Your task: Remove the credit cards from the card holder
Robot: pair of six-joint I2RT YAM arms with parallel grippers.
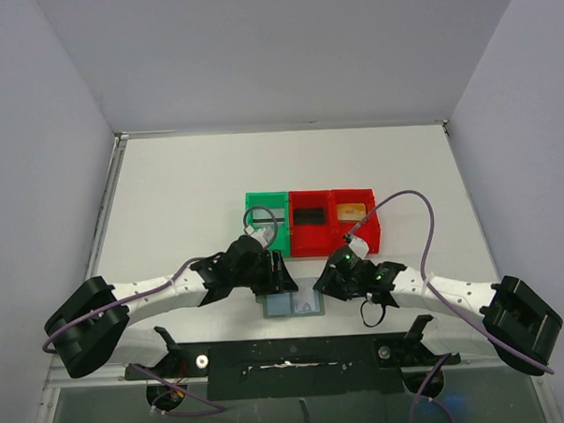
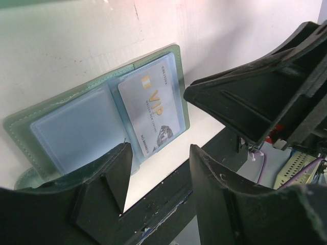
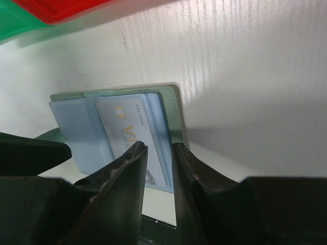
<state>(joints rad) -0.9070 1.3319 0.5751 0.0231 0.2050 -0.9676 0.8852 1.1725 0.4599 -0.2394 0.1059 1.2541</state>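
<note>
Left tool [image 2: 158, 153], right tool [image 3: 159, 149] low at open card holder [image 2: 76, 127].

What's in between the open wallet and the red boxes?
Only bare white table lies between the card holder and the red bins; the top view shows it.

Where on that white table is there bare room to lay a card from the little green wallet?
Most room: the white tabletop beyond the green plastic bin and two red plastic bins, plus bare strips either side of that row. Crowded: the near edge, where left gripper and right gripper meet over the open grey-green wallet.
</note>
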